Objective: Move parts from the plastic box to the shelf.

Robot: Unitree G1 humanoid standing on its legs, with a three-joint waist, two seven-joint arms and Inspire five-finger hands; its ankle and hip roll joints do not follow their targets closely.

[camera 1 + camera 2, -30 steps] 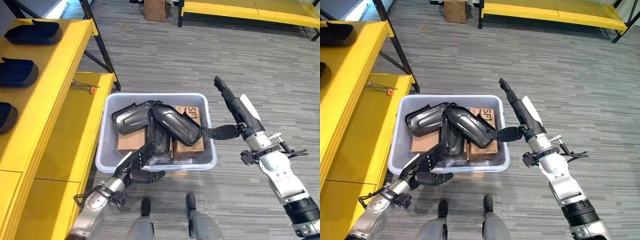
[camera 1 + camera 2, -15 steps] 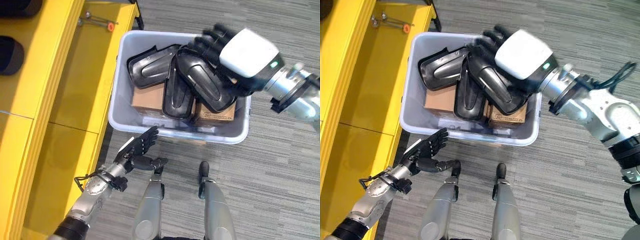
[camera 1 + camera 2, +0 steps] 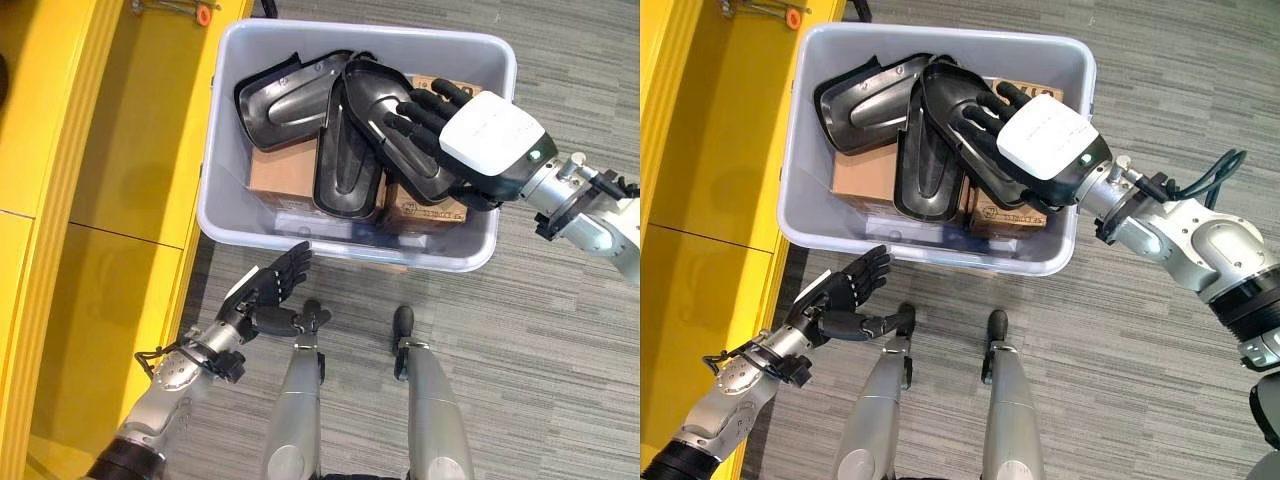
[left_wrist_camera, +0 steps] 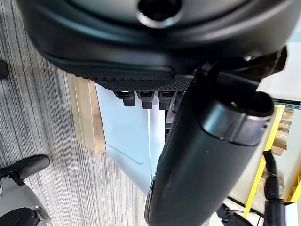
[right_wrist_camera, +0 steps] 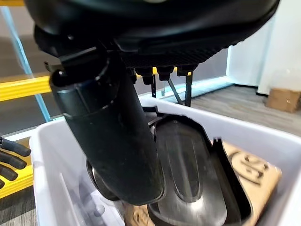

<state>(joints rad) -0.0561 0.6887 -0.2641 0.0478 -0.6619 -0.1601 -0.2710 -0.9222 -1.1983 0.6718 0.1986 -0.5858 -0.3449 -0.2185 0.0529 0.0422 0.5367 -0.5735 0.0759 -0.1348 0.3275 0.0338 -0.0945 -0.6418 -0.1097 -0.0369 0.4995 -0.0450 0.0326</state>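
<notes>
A pale grey plastic box (image 3: 216, 150) stands on the floor and holds three black moulded parts. One part (image 3: 285, 98) lies at the box's far left and another (image 3: 340, 170) stands in the middle. My right hand (image 3: 485, 140), white-covered on its back, reaches in from the right. Its straight fingers (image 3: 415, 108) hover above the third part (image 3: 375, 100), which also shows in the right wrist view (image 5: 188, 174). My left hand (image 3: 268, 298) hovers open outside the box's near wall (image 4: 127, 136), holding nothing.
The yellow shelf (image 3: 110, 150) runs along the left of the box, with an orange-handled tool (image 3: 198, 12) on it. Brown cardboard boxes (image 3: 280, 180) lie under the parts. A tan board (image 4: 87, 117) sticks out beneath the box.
The view has tipped down over the box. My right hand has swung from beside the box to above the right-hand part. The left hand stays open by the near wall.
</notes>
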